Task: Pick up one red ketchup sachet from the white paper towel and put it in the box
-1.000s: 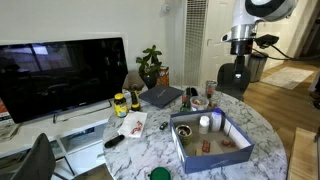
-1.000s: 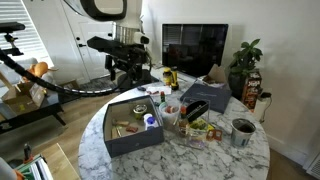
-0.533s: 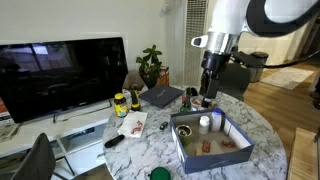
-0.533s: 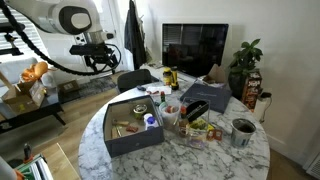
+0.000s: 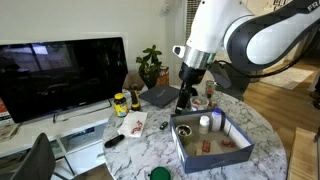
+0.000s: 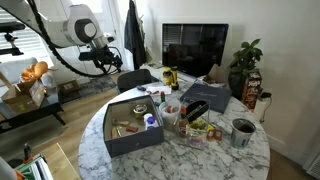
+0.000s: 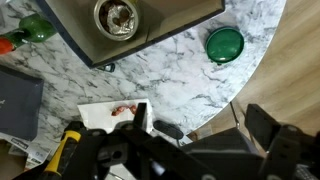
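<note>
Several red ketchup sachets (image 5: 131,128) lie on the white paper towel (image 5: 139,118) on the marble table, left of the box (image 5: 212,161). My gripper (image 5: 183,99) hangs open and empty high above the table, between the towel and the box. In the wrist view its dark fingers (image 7: 200,128) frame the table edge, with the towel (image 7: 98,115) and sachets (image 7: 124,108) at lower left and a corner of the box (image 7: 150,30) at top. In an exterior view the gripper (image 6: 103,63) is up left of the box (image 6: 130,141).
A yellow-labelled bottle (image 5: 120,103), a dark grey slab (image 5: 160,96) and a black remote (image 5: 113,141) surround the towel. A green lid (image 7: 225,43) lies near the table edge. A metal cup (image 7: 118,15) stands in the box. A TV (image 5: 60,75) and plant (image 5: 150,65) are behind.
The arm has swung from high beside the table to over it, carrying the gripper lower and toward the paper towel. Nothing on the table has moved.
</note>
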{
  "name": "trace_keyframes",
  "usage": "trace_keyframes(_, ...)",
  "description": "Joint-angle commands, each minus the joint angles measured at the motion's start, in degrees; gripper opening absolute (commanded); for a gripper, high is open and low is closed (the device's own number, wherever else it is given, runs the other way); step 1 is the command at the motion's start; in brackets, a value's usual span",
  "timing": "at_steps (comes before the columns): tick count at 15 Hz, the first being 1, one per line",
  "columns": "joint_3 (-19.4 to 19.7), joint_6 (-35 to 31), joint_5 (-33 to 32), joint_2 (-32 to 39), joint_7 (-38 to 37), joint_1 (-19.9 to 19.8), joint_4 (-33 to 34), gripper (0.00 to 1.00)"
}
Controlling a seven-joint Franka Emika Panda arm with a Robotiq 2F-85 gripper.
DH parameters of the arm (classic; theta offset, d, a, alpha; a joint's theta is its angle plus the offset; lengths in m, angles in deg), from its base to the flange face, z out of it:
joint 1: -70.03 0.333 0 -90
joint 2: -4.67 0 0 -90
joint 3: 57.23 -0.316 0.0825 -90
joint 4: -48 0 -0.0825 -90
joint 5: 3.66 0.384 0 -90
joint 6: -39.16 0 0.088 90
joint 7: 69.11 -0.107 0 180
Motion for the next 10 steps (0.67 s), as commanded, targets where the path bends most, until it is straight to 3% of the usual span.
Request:
trace_keyframes(1, 0.8, 0.1, 0.1, -0.1, 0.1, 0.8, 0.1, 1.0)
trace_keyframes(3, 1.8, -0.7, -2.8, 1.1, -10.2, -0.3, 0.8, 1.0)
trace_keyframes(6, 5.0, 0.6, -2.5, 10.1, -14.6, -2.1, 9.8, 1.0)
trace_keyframes(10, 7.8, 3.0, 3.0, 21.7, -11.5, -2.4, 23.6, 1.0)
